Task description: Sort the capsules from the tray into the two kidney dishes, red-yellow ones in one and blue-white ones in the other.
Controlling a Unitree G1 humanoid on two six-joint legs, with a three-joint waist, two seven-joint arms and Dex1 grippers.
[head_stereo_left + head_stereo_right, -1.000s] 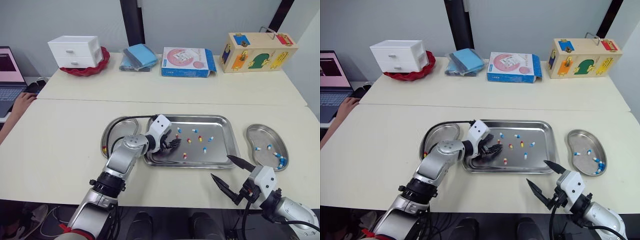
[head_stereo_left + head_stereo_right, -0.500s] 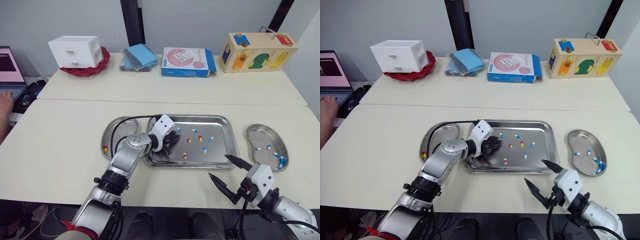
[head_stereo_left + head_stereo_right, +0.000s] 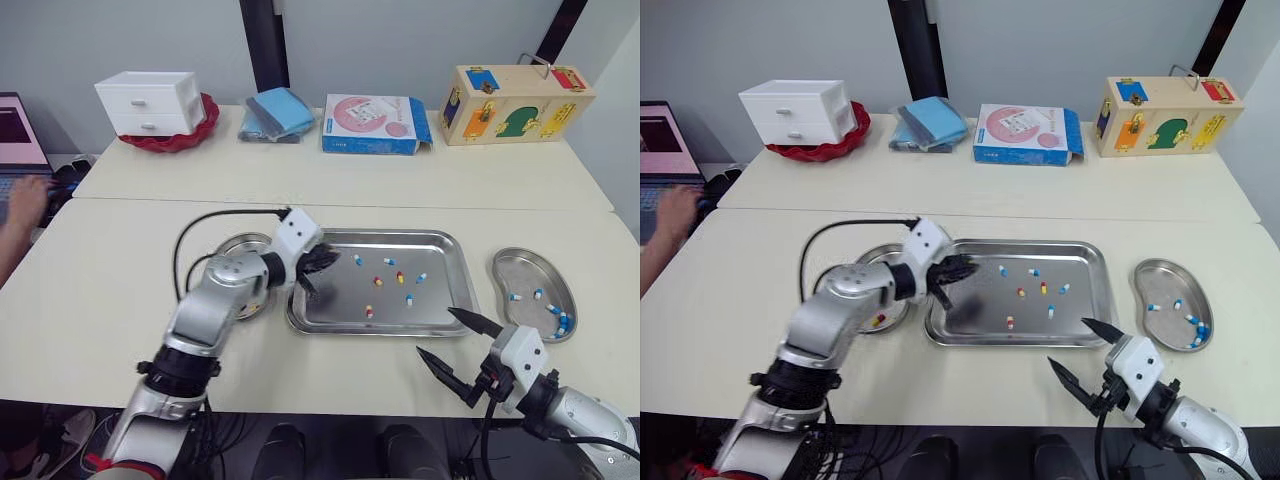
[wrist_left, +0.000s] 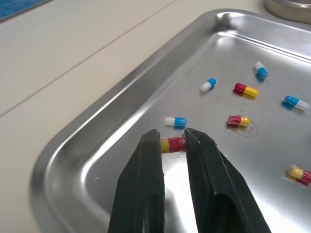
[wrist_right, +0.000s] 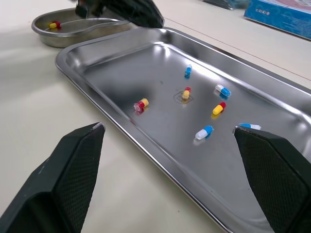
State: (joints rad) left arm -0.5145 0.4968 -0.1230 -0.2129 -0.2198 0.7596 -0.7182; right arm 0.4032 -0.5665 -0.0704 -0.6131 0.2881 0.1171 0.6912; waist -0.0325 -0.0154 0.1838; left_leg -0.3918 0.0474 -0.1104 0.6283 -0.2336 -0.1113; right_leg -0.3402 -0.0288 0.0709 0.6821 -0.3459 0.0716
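Red-yellow capsule (image 4: pixel 173 144), ends hidden by left pincer (image 4: pixel 172 139), above tray (image 4: pixel 116 131)

A steel tray (image 3: pixel 340 305) sits on a cream table (image 3: pixel 110 270) between a left kidney dish (image 3: pixel 245 243) and a right kidney dish (image 3: pixel 525 272), while the rear table (image 3: pixel 300 172) holds a red bowl (image 3: pixel 192 135), blue cloths (image 3: pixel 278 112), a pink box (image 3: pixel 375 123) and a wooden toy box (image 3: pixel 515 103).

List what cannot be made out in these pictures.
- Left kidney dish: eye views, the left arm covers most of it, so its capsules cannot be counted.
- Red-yellow capsule in the left gripper: left wrist view, the fingers cover both its ends.
- Blue-white capsules at the right kidney dish's near end: eye views, bunched, too small to count.
- Laptop: eye views, cut off by the left edge.
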